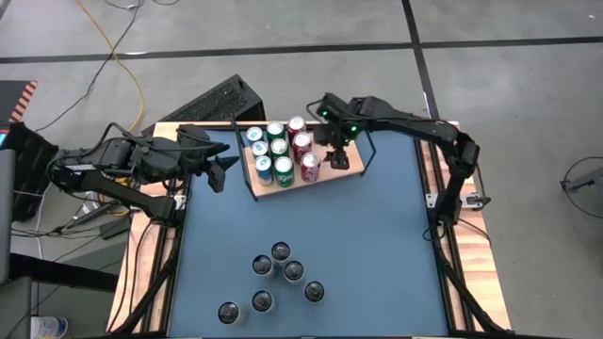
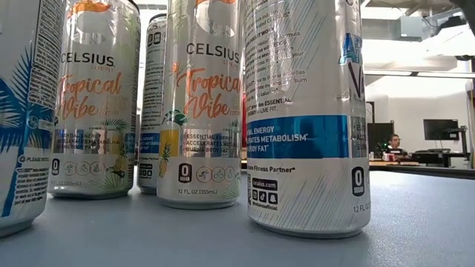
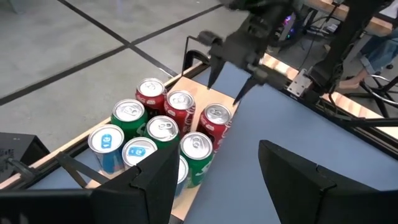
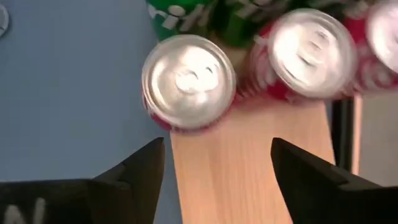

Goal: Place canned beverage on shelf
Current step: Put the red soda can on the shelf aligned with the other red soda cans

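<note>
Right hand [image 1: 336, 155] hangs over the shelf [image 1: 332, 175] with fingers apart, holding nothing, beside the nearest red can [image 1: 310, 166] standing on the board's front edge. Left hand [image 1: 223, 162], fingers apart too, waits off the shelf's left end.

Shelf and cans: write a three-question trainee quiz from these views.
1. True or false: the right end effector is open above bare wood on the shelf.
2. How many red cans stand on the shelf? A two, B three, C five.
3. Fill in: the loose cans standing on the blue table number ____.
Key: 1 true; 2 B; 3 six.
</note>
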Tool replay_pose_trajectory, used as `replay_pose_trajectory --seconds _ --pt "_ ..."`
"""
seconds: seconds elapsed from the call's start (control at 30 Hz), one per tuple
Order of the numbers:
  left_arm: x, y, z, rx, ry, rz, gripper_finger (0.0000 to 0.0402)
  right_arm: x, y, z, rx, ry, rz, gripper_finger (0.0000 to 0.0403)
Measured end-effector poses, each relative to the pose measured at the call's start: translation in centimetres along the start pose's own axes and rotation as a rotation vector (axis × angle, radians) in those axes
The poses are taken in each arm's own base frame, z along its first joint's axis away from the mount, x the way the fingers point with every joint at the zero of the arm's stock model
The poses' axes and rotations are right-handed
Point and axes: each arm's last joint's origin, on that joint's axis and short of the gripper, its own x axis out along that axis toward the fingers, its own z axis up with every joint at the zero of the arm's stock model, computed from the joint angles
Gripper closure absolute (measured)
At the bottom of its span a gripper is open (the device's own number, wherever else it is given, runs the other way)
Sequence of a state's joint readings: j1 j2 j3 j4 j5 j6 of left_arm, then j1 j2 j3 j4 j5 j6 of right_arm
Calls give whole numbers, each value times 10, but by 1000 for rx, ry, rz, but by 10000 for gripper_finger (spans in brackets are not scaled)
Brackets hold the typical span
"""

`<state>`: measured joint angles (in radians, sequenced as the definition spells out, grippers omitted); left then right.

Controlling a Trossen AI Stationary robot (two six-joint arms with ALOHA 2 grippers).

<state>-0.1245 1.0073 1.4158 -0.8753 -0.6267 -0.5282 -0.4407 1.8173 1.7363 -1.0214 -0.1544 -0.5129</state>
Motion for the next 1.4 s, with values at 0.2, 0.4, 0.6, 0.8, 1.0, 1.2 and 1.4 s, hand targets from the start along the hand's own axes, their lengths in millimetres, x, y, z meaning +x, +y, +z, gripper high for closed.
replay_pose_trajectory --seconds 0.2,0.4,0.6,0.8,1.0,1.2,1.4 --pt "0 0 0 0 3 2 196 -18 18 -7 92 61 58 197" --pt "0 0 0 0 -3 11 196 4 50 -1 27 65 133 320" --pt "0 0 0 0 -3 12 196 22 54 -3 8 33 127 397" --pt "0 1 0 0 -8 19 196 24 44 -2 21 -5 101 379" --pt "0 1 0 -1 -13 26 196 28 40 3 18 -52 78 388" --pt "0 1 0 -1 -12 26 196 32 34 3 27 -60 67 396" --pt "0 1 0 -4 -12 26 196 32 30 -1 40 -38 52 396"
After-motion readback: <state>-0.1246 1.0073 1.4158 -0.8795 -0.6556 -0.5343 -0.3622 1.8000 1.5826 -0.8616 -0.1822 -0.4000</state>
